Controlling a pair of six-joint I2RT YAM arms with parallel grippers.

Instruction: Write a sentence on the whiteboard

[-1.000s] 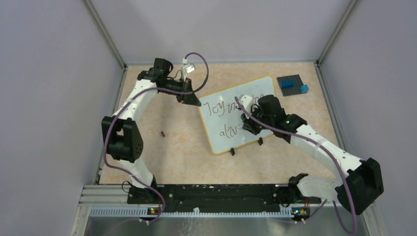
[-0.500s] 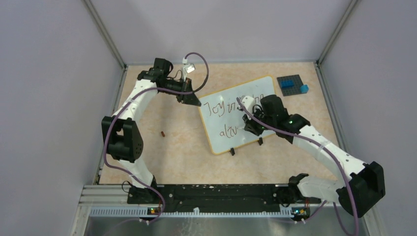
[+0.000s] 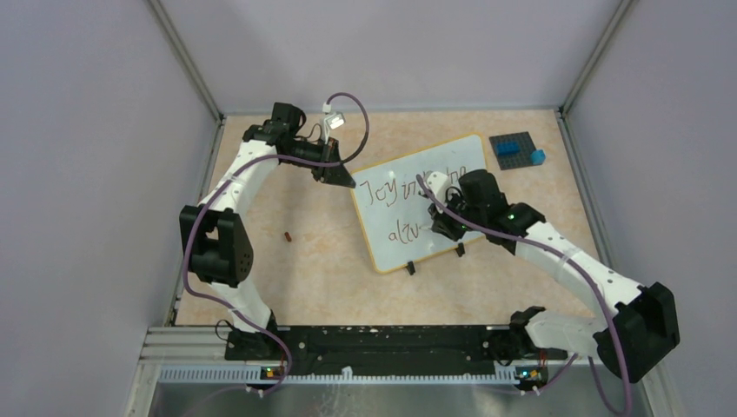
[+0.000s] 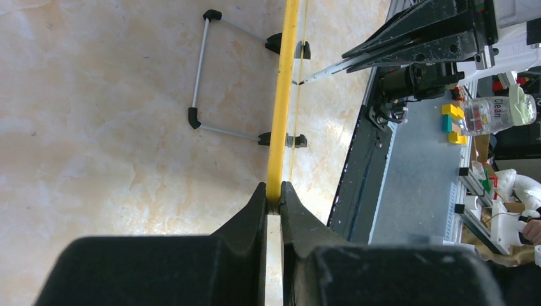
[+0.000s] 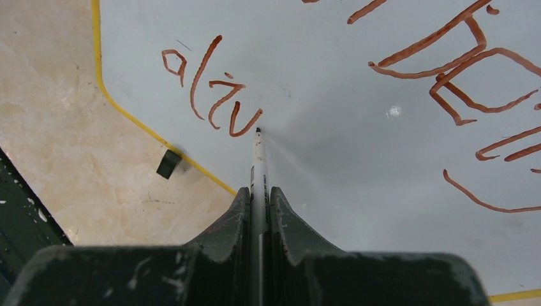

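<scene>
Since the board [image 3: 382, 249] stands propped on its feet [image 3: 410, 268] mid-table, right of centre, the top view shows the main risk: pen pressure could push it back or skew it if the left grip slips. The left arm reaches far forward and bends right, its left gripper [image 3: 341, 178] at the board's far left corner. The right arm stretches diagonally in from the near right, with the right gripper [image 3: 437, 224] over the lower line of the sentence [image 3: 388, 191].

From the left wrist, the board is seen edge-on, and both fingers are clamped on its yellow rim [image 4: 284, 76]. A wire stand [image 4: 199, 70] props it from behind, so a hard stroke would likely flex or rock it.

From the right wrist, the fingers are closed on a thin marker [image 5: 258, 159] pointing straight ahead. Its tip sits just right of "aliv", apparently at the surface, though I cannot tell for sure that it touches. The last letter is not yet written; a lifted or dragging tip would break or smear it.
</scene>
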